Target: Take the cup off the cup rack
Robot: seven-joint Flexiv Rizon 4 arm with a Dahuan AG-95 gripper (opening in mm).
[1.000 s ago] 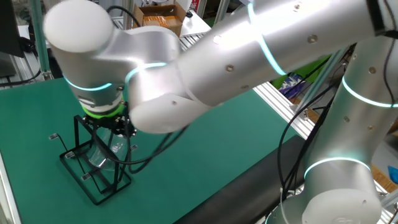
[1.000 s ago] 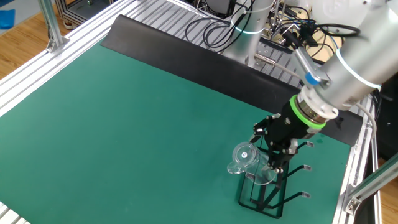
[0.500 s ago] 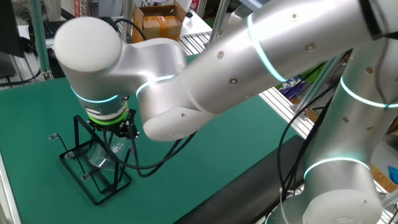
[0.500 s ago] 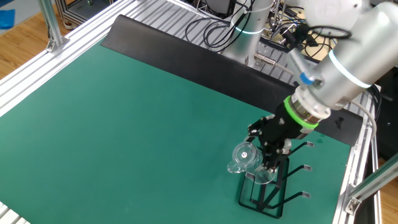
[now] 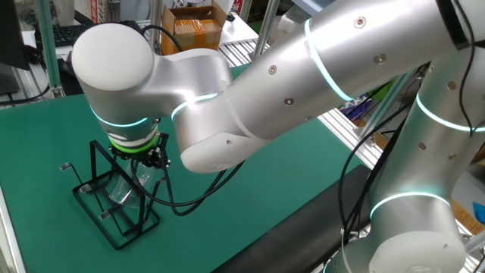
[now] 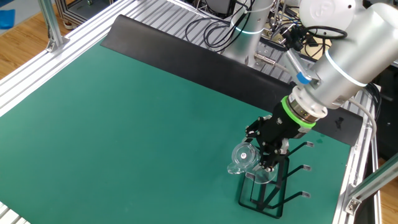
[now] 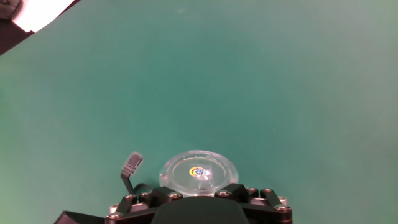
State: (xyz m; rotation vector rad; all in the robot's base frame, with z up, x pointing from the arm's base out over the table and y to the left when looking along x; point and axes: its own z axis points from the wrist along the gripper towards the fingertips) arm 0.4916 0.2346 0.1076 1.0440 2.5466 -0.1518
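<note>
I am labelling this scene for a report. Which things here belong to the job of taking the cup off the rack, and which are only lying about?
Part of the job:
- cup, clear glass, hanging on the rack
- cup rack, black wire
- tool, right at the cup

Only lying about:
- cardboard box behind the table
- cables beyond the mat
- black strip along the mat's far edge

No legible text; the cup's [image 7: 199, 173] small colourful sticker [image 7: 198, 172] seems unreadable.
</note>
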